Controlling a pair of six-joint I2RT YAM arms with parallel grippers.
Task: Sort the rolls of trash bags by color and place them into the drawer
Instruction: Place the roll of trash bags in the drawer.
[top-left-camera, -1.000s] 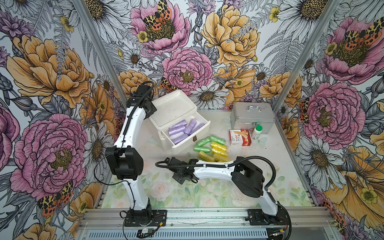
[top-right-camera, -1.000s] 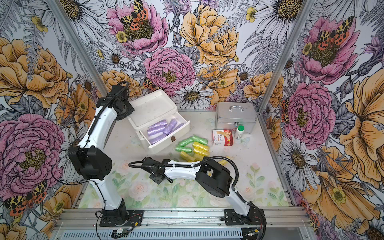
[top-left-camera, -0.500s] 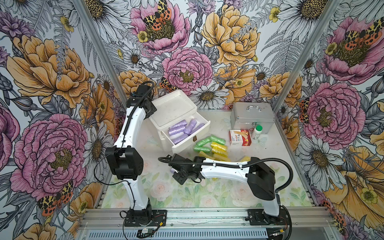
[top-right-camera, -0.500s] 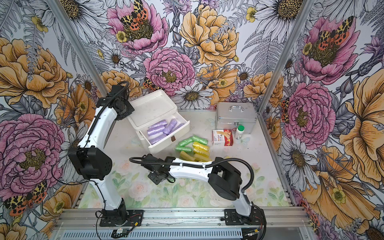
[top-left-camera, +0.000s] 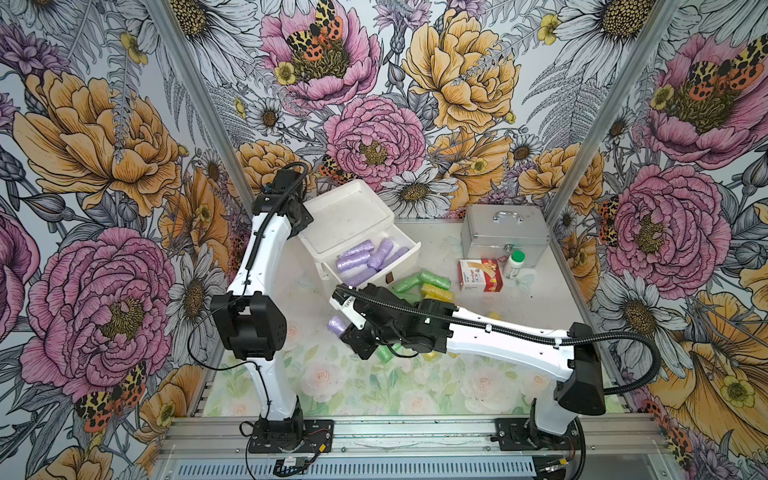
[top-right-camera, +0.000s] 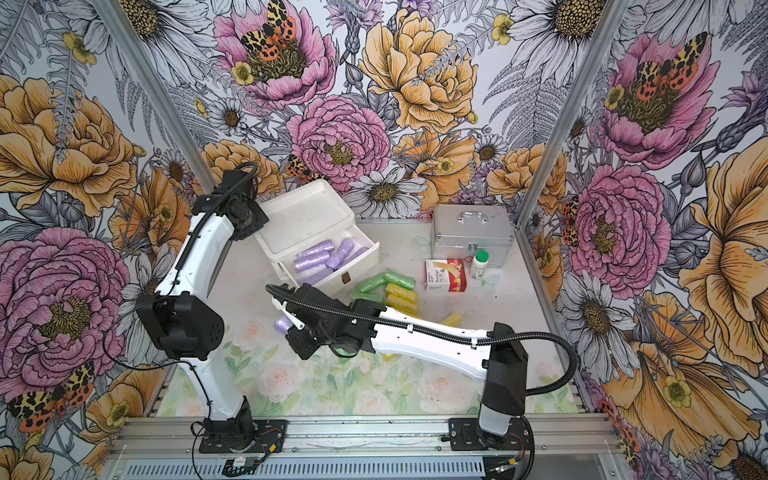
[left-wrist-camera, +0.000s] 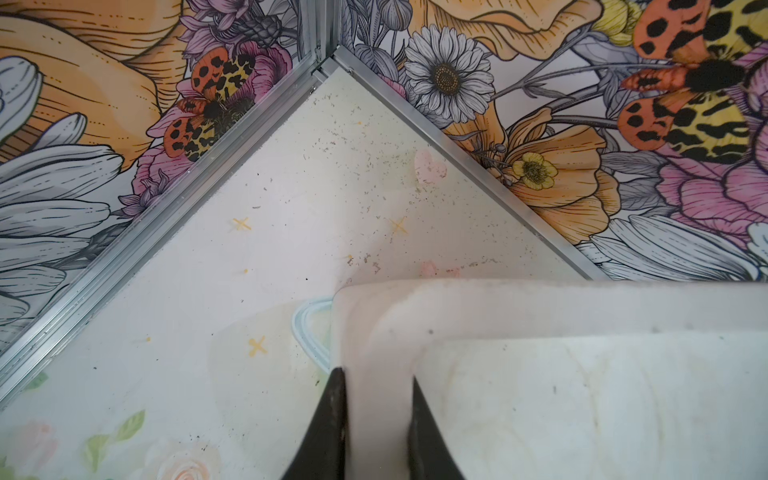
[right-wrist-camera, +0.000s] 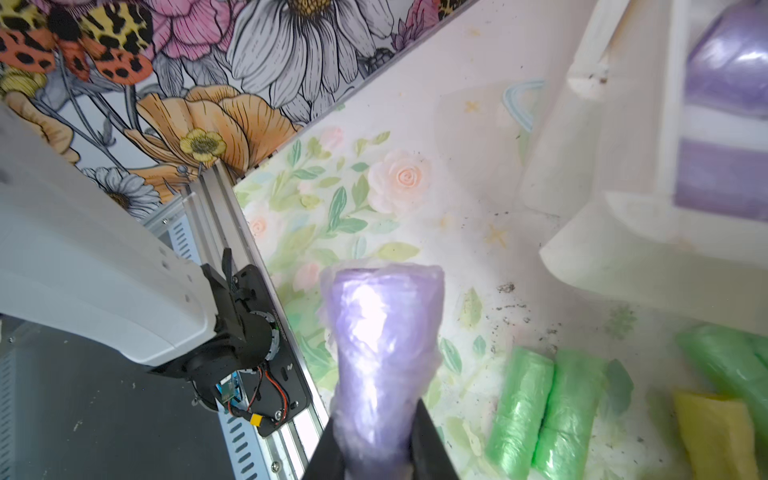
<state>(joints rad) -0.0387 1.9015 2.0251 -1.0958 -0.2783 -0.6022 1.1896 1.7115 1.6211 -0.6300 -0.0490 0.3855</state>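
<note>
Both tight: right end effector (right-wrist-camera: 376, 415) on lilac roll (right-wrist-camera: 382, 332) (overhead: tip (top-left-camera: 336, 326)), left end effector (left-wrist-camera: 376, 374) on cabinet rim (left-wrist-camera: 540, 307).

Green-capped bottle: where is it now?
In both top views the bottle stands at the far right of the table, just in front of the silver case, with the red box next to it.

**Lilac, green, yellow**

In the black right hand (right-wrist-camera: 376, 415), a glossy lilac roll (right-wrist-camera: 382, 332). Beside the hand — light green rolls (right-wrist-camera: 540, 407) and a yellow roll (right-wrist-camera: 715, 436); ahead, a white drawer (right-wrist-camera: 644, 257) holding more lilac. The surface (right-wrist-camera: 332, 199) bears pale pink roses, green leaves.
</note>
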